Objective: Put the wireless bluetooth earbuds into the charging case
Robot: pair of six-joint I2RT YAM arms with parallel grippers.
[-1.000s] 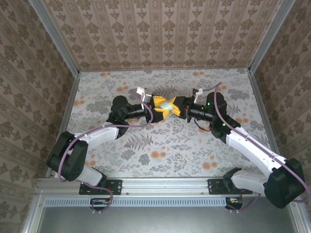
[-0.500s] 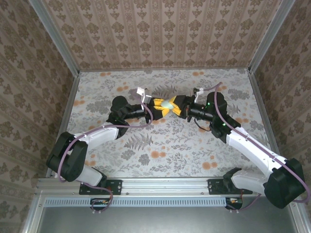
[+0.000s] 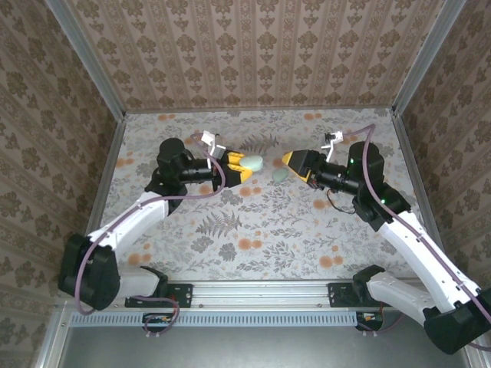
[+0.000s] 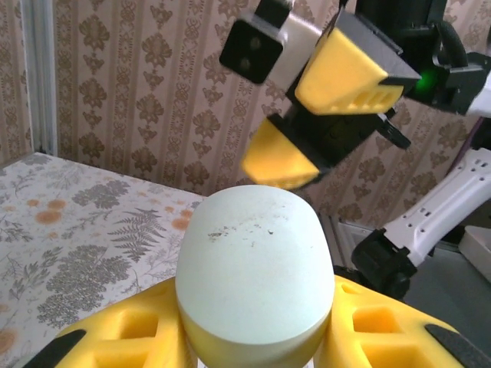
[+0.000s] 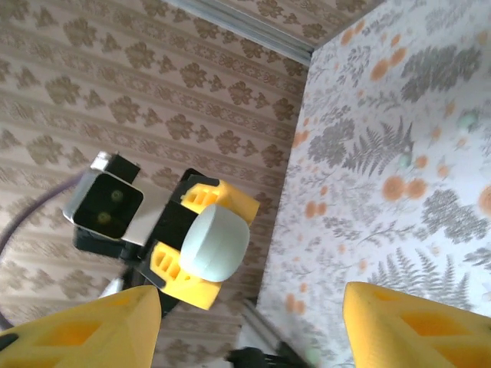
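Toward the far middle of the flowered table (image 3: 253, 222), the two arms face each other with a gap between their tips. The left gripper (image 3: 244, 165) reaches in from the left, its yellow fingers (image 4: 130, 341) clamped on either side of the charging case (image 3: 255, 162), a smooth, pale green, rounded thing. From the left wrist camera the case (image 4: 257, 264) sits snugly between the two pads with its domed end sticking out past them, and there are a few dark specks on its top.

The right gripper (image 3: 290, 161) comes in from the right and points back at the case, near it but not touching. Its jaws stand well apart and hold nothing. From its own wrist camera the two yellow fingers (image 5: 77, 326) sit at opposite bottom corners, and the case (image 5: 217, 241) shows in the left gripper beyond them.

On the table between the two grippers, just nearer than the held case, lies a second pale green oval piece (image 3: 281, 175). It lies free, and neither gripper touches it. I cannot tell from here what it is.

Patterned wallpaper panels close in the table on the left, right and far sides.
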